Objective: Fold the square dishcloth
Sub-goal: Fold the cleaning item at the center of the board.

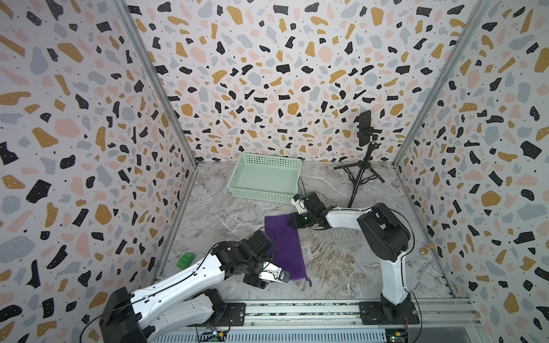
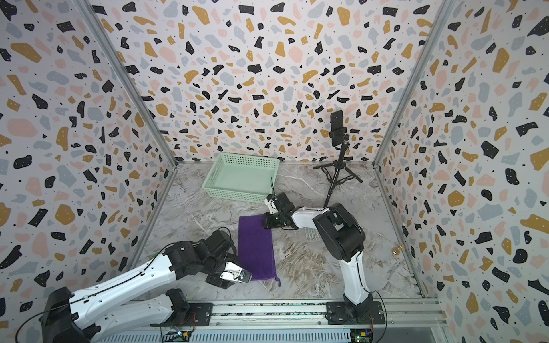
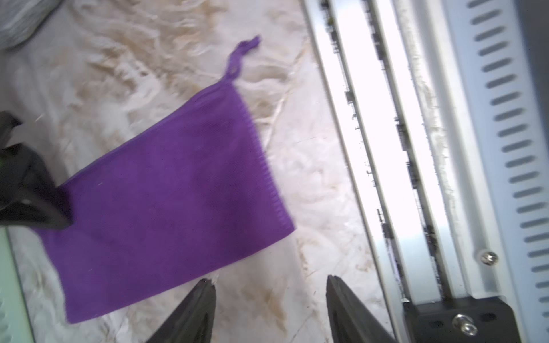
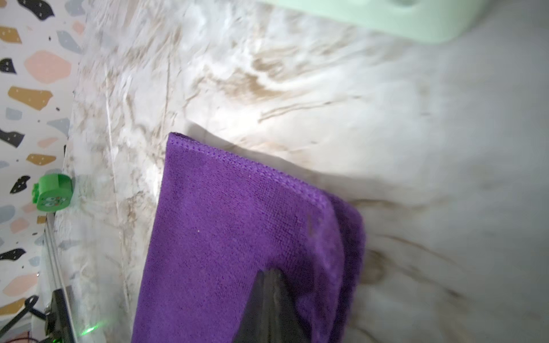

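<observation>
Dishcloth (image 1: 285, 249), half-folded, flat on the table (image 1: 341, 267) between your arms. Right gripper (image 4: 267, 297) clenched on its far corner; left gripper (image 3: 269, 282) released, empty. Pull one-handed and the layers may slip askew.

The left arm (image 1: 184, 276) reaches up from the lower left of a top view with its wrist bent. Its hand (image 3: 269, 280) has the fingers well apart, with a clear gap between the tips at the bottom of the left wrist view. The right arm (image 1: 392, 267) rises from the lower right, bends over and stretches left toward mid-frame — its hand (image 4: 269, 276) is pinched closed on the dishcloth (image 4: 222, 237).
</observation>
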Controlling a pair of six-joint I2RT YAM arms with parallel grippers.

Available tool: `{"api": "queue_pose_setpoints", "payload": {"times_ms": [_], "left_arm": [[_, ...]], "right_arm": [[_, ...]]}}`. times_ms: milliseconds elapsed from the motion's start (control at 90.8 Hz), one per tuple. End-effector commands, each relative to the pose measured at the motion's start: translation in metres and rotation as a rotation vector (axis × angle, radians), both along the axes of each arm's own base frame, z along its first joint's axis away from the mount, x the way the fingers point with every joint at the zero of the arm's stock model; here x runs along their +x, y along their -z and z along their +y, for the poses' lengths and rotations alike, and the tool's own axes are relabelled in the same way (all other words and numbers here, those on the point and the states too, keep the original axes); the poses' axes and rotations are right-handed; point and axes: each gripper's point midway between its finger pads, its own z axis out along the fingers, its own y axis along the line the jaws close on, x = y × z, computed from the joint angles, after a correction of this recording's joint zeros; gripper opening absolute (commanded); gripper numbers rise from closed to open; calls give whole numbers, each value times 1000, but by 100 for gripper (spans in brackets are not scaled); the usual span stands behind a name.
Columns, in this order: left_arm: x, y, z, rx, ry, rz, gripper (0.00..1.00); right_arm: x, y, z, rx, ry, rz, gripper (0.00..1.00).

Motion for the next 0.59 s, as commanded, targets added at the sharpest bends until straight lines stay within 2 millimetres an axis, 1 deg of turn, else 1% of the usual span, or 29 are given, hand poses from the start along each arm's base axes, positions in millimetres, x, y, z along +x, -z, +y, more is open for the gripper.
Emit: {"api": "queue_pose_setpoints", "payload": {"times_ms": [0,44,121,165,253,330,451,506,584], "left_arm": [[-14,13,-12,22,-3,48,59],[-12,22,-17,47,10,37,59],[-5,36,-23,96,18,11,59],[4,42,-29,115,5,-12,59],[23,48,-40,135,-30,-69,59],[30,53,-46,145,-35,-84,59],[34,63,-47,183,-40,-89,58],[41,68,-45,213,-56,-113,56],[43,77,-40,253,-60,-122,53]], "right_arm": [[-10,22,-36,-136,91,23,0],[-12,20,-39,-134,95,16,0],[-15,19,-41,-131,94,14,0],[-17,19,-41,-126,91,15,1],[-19,18,-42,-123,85,9,1],[-19,18,-42,-120,82,3,1],[-19,16,-41,-115,76,-8,1],[-19,13,-41,-111,74,-18,1],[-19,9,-41,-101,74,-28,1]]}}
